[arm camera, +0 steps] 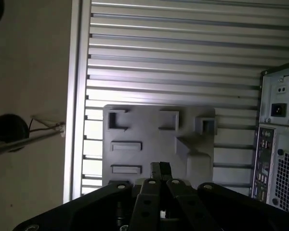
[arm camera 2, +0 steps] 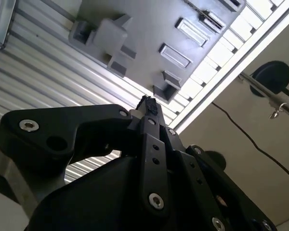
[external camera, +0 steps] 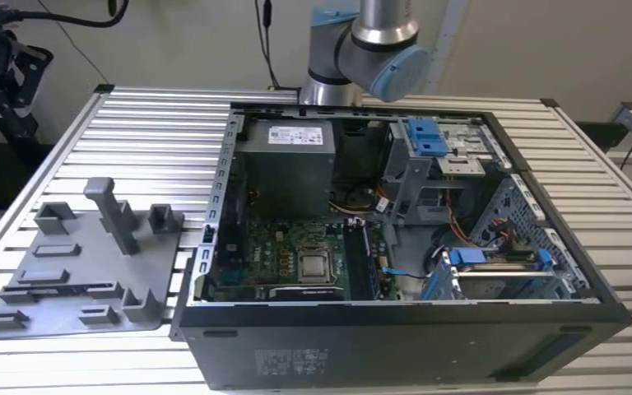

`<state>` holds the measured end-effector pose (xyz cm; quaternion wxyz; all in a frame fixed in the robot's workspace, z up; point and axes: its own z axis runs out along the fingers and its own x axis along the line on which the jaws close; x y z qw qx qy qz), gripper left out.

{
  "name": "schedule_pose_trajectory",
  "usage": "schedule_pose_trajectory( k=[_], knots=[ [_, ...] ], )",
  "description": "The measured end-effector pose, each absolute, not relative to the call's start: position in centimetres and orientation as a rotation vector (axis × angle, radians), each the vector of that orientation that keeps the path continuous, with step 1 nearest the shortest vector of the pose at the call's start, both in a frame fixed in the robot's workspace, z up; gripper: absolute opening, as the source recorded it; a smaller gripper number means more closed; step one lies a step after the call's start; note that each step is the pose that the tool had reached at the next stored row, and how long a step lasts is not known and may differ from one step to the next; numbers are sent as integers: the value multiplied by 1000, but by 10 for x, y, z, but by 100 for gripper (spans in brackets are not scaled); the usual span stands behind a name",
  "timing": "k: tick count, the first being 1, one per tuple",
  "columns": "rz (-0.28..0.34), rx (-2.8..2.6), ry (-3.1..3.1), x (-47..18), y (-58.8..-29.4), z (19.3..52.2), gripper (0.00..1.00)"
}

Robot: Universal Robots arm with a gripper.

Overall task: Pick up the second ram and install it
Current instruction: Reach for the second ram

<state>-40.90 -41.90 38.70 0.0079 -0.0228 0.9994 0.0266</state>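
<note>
Black gripper links took up the near part of both wrist views, and the gripper (arm camera: 160, 168) had its two fingertips (arm camera 2: 148, 103) pressed together with nothing visible between them (a hairline seam was all that separated the pads). Past the tips sat the grey tray (arm camera: 149, 130), resting on the slatted table (arm camera: 173, 62).

In the second wrist view the ram (arm camera 2: 211, 20) showed as a dark strip seated in a long slot of the tray (arm camera 2: 135, 19), well apart from the fingertips and off to one side of them, at the tray's far edge from the tool. Its long axis ran parallel to the table slats (arm camera 2: 48, 86).

The exterior view gave the same reading: the ram (external camera: 62, 288) lay low in its slot on the tray (external camera: 151, 263), with its ends pointing to that view's left and right (whether it stood on edge or lay flat could not be told). An open computer case (external camera: 404, 346) sat just beside the tray, and its rear panel (arm camera: 279, 144) appeared beside the tool in the first wrist view.
</note>
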Motion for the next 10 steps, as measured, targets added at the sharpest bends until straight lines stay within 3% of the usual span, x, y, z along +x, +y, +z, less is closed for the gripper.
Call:
schedule_pose_trajectory(
  k=[10],
  knots=[
    [83,-70,3124,-413,-443,386,11]
  ],
)
